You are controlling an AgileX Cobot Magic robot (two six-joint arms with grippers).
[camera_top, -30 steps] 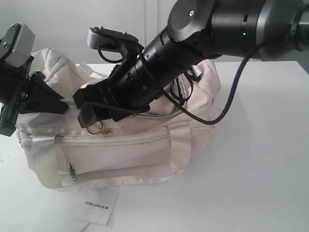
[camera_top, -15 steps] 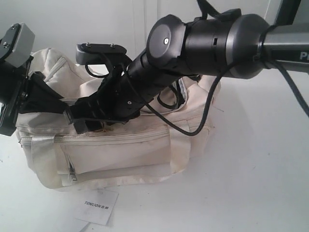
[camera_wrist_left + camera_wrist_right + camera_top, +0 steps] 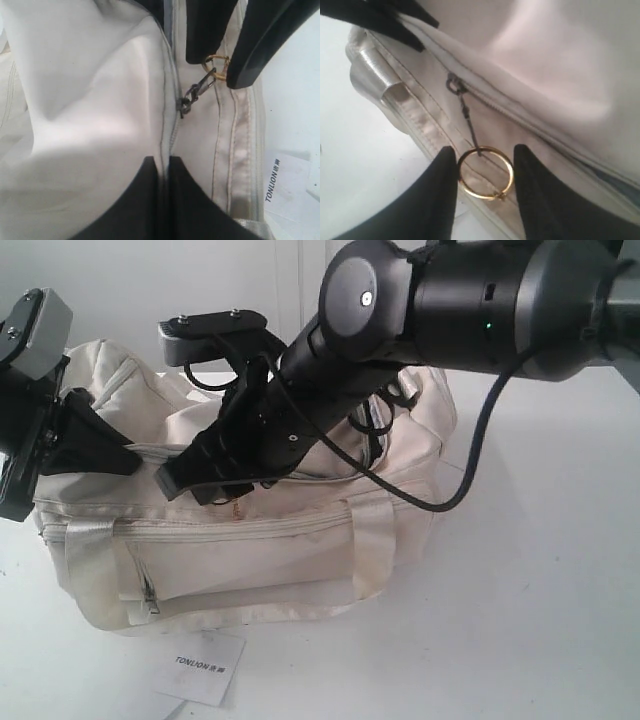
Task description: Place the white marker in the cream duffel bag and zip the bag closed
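A white table (image 3: pixel 540 590) fills the foreground, bright and bare-looking under even, soft light that leaves only faint grey shadows. Behind it stands a pale, plain wall (image 3: pixel 130 280), broken by one thin upright seam (image 3: pixel 300 280).

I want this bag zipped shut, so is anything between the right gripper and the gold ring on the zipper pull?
Nothing visible is. The gold ring lies between the jaws of the right gripper, one on each side, with only the cream duffel bag fabric behind it.
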